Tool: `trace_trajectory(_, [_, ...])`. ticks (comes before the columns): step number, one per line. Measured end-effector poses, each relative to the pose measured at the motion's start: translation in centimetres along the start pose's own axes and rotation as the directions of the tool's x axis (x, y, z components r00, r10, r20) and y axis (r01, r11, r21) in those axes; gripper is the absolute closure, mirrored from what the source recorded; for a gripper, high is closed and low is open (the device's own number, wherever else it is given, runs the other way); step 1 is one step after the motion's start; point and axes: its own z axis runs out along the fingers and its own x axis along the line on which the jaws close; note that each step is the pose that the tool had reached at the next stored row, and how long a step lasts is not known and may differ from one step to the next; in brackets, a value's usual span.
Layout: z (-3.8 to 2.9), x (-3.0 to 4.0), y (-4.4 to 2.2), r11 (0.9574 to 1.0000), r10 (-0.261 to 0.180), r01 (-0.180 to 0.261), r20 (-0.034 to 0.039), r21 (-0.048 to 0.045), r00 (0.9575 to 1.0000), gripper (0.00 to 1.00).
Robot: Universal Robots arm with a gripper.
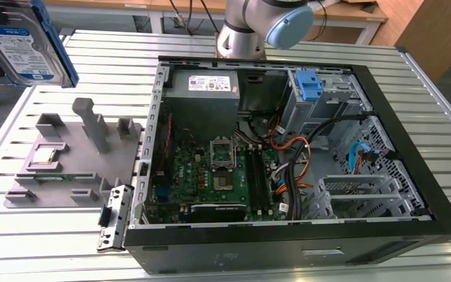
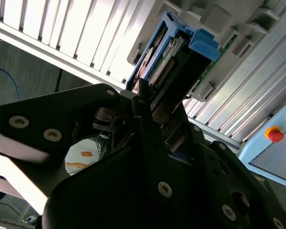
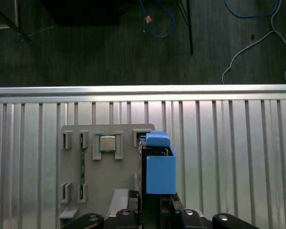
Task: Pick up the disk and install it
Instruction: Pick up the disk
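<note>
1. You have the gripper (image 2: 150, 102) clamped on the disk (image 2: 174, 55), which juts out past the fingertips with blue rails along its edges.
2. In the first wrist view, the disk (image 3: 160, 171) stands edge-on in the gripper (image 3: 155, 212). Beyond it lie the grey fixture tray (image 3: 76, 167) and the slatted metal table (image 3: 229, 157).
3. In the exterior view, the disk (image 1: 22, 47) is held in the air with its label showing. It is well apart from the open computer case (image 1: 288, 249).
</note>
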Motion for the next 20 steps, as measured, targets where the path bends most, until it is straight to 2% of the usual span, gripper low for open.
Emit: trace_trajectory(20, [-1.50, -0.08, 0.09, 1.0000, 0.000, 0.000, 0.0001, 0.0000, 1.0000, 0.65])
